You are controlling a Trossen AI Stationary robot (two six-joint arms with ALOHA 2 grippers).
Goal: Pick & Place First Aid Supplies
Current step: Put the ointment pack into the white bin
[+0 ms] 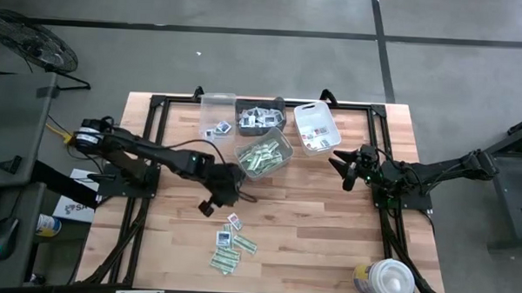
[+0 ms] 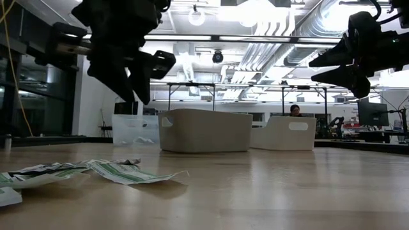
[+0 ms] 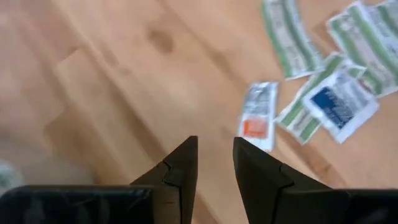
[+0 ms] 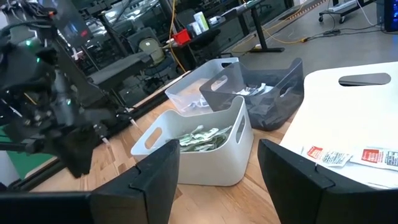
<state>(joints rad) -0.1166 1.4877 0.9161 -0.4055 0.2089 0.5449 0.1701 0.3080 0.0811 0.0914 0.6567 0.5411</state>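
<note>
A loose cluster of packets (image 1: 231, 242) lay on the wooden table (image 1: 310, 235) near its front edge, the narrow green-and-white strips (image 3: 287, 34) lying at mixed slants, none upright. A white packet with a red mark (image 3: 258, 116) lay flat nearest the left gripper (image 3: 215, 163), its long axis roughly in line with the fingers. That gripper hung well above the wood, jaws slightly parted and empty. The right gripper (image 4: 217, 168) hovered half open by the white bin (image 1: 316, 128).
</note>
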